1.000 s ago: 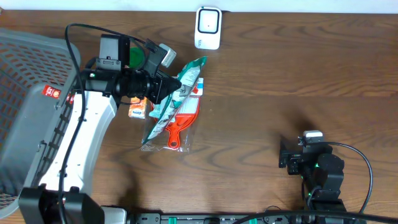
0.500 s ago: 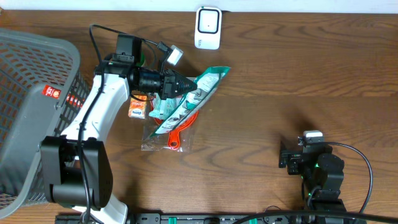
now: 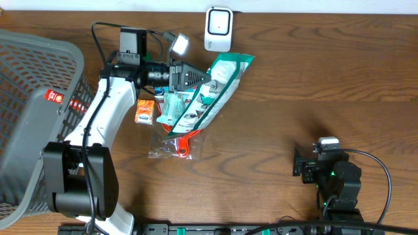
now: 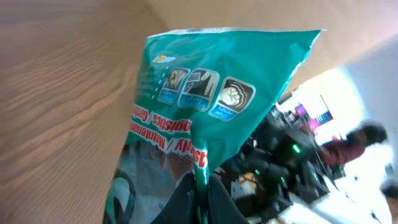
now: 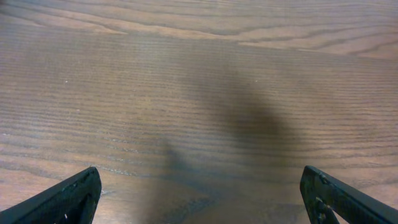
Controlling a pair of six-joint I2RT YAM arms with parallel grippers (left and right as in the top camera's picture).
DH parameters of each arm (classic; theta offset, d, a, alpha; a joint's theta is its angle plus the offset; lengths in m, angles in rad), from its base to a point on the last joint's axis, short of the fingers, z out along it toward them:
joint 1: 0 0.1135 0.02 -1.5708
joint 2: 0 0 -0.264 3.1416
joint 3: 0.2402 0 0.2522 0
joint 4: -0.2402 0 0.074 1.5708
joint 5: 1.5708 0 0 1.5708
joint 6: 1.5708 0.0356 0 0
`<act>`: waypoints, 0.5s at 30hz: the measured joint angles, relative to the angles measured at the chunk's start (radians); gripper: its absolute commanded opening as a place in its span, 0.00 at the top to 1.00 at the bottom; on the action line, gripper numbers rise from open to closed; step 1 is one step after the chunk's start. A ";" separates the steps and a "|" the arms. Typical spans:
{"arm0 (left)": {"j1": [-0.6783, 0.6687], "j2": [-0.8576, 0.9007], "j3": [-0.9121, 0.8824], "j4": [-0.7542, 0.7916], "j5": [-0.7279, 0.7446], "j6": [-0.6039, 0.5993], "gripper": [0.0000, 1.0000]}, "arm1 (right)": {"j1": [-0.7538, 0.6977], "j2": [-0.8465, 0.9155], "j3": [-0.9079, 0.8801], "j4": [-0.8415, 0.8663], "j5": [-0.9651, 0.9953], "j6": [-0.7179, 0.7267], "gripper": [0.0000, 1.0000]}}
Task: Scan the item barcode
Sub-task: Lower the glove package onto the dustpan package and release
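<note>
The item is a teal snack bag [image 3: 221, 85], lifted off the table and tilted, its top end pointing toward the white scanner [image 3: 218, 29] at the back edge. My left gripper [image 3: 208, 79] is shut on the bag's side seam. In the left wrist view the black fingers [image 4: 180, 202] pinch the thin teal edge at my left gripper [image 4: 202, 183], and the printed face of the bag [image 4: 205, 99] takes up the middle of the frame. My right gripper [image 5: 199, 177] stands wide open over bare wood, far from the bag, at the front right [image 3: 304, 168].
A grey basket [image 3: 32, 98] takes up the left side. Left of the held bag lies a small orange box [image 3: 144, 112], and under the bag lie another teal packet [image 3: 173, 108] and a clear pack with a red-orange handled tool [image 3: 183, 140].
The left arm has swung the bag to the right and toward the back, so its top end now lies nearer the scanner. The right arm has stayed still.
</note>
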 measured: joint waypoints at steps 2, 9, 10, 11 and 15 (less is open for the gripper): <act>0.000 0.000 0.000 0.004 -0.093 -0.096 0.93 | 0.000 0.000 0.000 0.000 0.000 0.000 0.01; 0.000 0.000 0.000 0.007 -0.301 -0.369 0.92 | 0.000 0.000 0.000 0.000 0.000 0.000 0.01; 0.000 0.000 0.000 0.008 -0.316 -0.404 0.92 | 0.000 0.000 0.000 0.000 0.000 0.000 0.01; 0.000 0.000 0.000 0.007 -0.326 -0.436 0.93 | 0.000 0.000 0.000 0.000 0.000 0.000 0.01; 0.000 0.000 0.000 0.010 -0.355 -0.522 0.92 | 0.000 0.000 0.000 0.000 0.000 0.000 0.01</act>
